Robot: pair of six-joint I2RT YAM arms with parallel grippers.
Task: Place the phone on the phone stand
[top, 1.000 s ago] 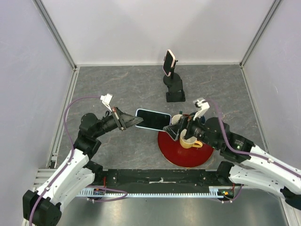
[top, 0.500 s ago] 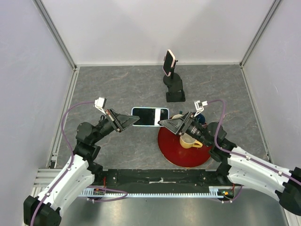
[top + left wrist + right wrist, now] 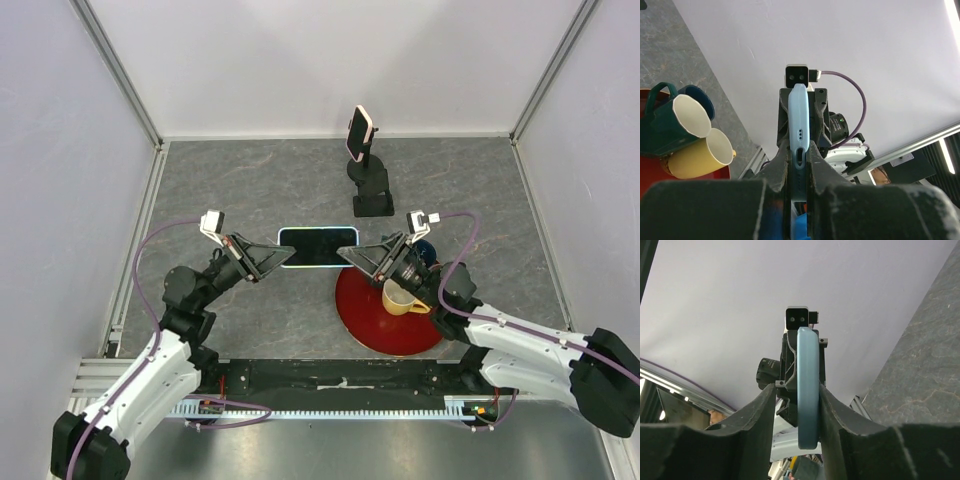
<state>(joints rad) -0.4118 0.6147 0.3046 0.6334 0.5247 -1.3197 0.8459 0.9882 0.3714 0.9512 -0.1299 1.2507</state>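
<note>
Phone hangs flat in the air over the middle of the table, its long side running left to right. My left gripper pinches its left end tight. My right gripper has a finger on each side of its right end, but I cannot tell if they press it. The phone stand is upright near the table's far edge, apart from the phone. A red plate with a yellow mug sits by the near edge.
</note>
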